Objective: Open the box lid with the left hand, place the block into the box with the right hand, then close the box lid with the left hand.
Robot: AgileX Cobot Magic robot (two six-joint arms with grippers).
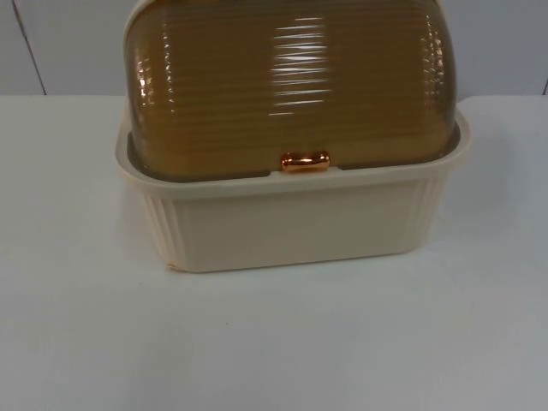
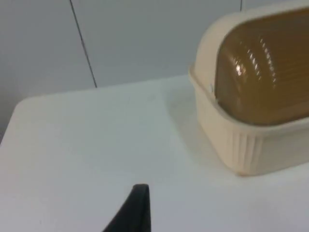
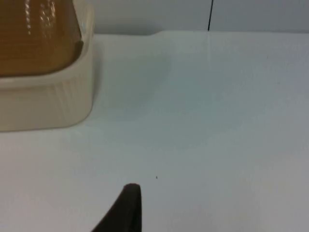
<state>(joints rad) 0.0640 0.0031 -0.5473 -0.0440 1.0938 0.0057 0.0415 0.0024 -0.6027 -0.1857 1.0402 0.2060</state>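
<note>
cream box (image 1: 291, 227), one, amber lid (image 1: 291, 86) down; one table (image 1: 274, 342); pincer states unclear.

The box (image 1: 291, 227), cream with ribbed walls, stands upright on the table (image 1: 274, 342) near the wall (image 1: 68, 43). Its amber ribbed lid (image 1: 291, 86) (domed, translucent) seems shut, copper handle (image 1: 305, 162) at the box's front rim.

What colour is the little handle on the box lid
The handle is shiny copper-orange, set on the amber ribbed lid; the top view shows it best.
</note>
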